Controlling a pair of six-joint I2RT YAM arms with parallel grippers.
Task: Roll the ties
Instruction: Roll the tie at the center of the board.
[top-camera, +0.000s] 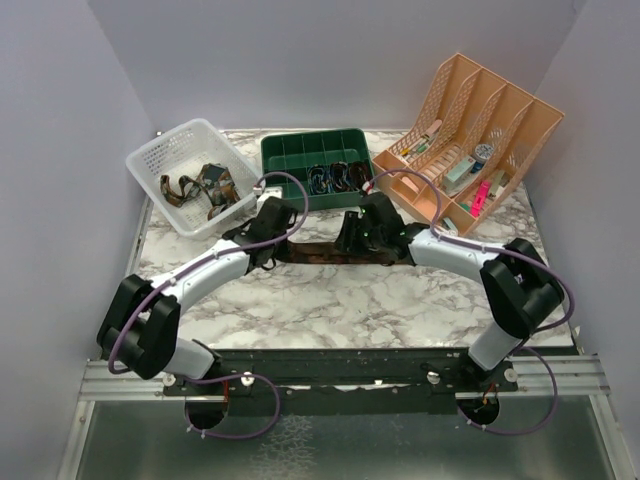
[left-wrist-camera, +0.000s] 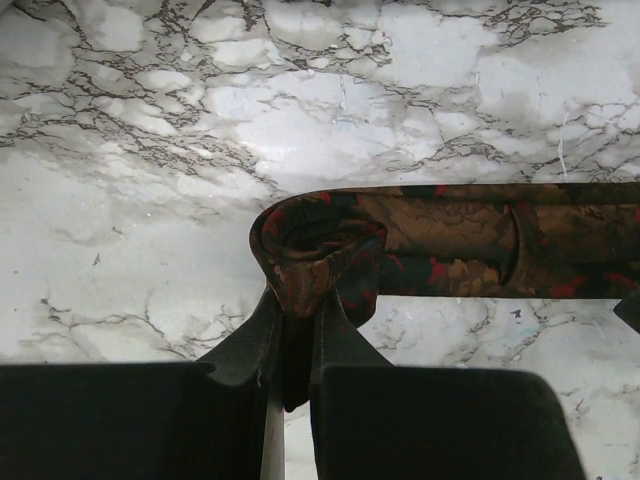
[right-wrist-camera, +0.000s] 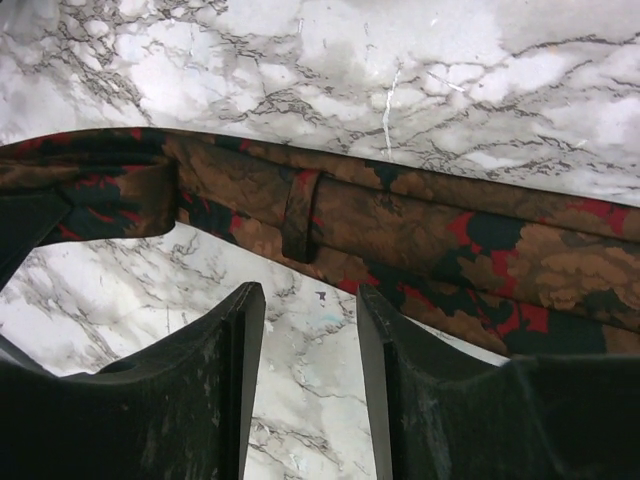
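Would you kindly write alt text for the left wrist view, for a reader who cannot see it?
The left gripper, shut, pinches the curled end of a dark brown fabric necktie with red-orange blotches; the rest runs flat rightward across the white marble-patterned table.

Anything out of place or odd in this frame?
Nothing spilled or damaged. The tie lies stretched across the table, one end curled over and pinched in the left gripper; the right gripper stands open beside it. The white basket sits skewed to the table edge.

Marble table (top-camera: 330, 300) bears a tie (top-camera: 320, 252), white basket (top-camera: 150, 165), green tray (top-camera: 310, 137), peach rack (top-camera: 500, 110).
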